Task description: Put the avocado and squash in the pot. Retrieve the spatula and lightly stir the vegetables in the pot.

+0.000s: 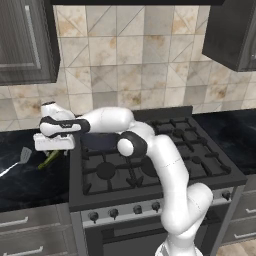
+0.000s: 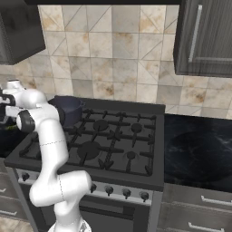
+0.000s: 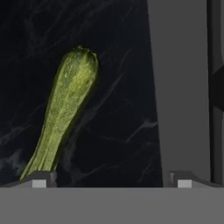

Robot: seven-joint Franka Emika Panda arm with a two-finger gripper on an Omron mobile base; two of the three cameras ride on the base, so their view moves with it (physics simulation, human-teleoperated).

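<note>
A white robot arm reaches left from the stove point(image 1: 150, 165) and holds its gripper point(image 3: 111, 179), fingers spread wide and holding nothing, just above the squash point(image 3: 63, 113). The squash lies on the black marble counter point(image 1: 20, 180) beside the stove's left edge. A silver spatula point(image 1: 22, 156) lies on the counter further left, and the dark pot point(image 2: 68, 108) sits on the far left burner, partly hidden behind the arm.

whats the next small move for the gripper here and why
Probably shift sideways, then descend. The gripper hangs open above the black counter, but the squash lies off toward one fingertip rather than centred between them, beside the stove.
</note>
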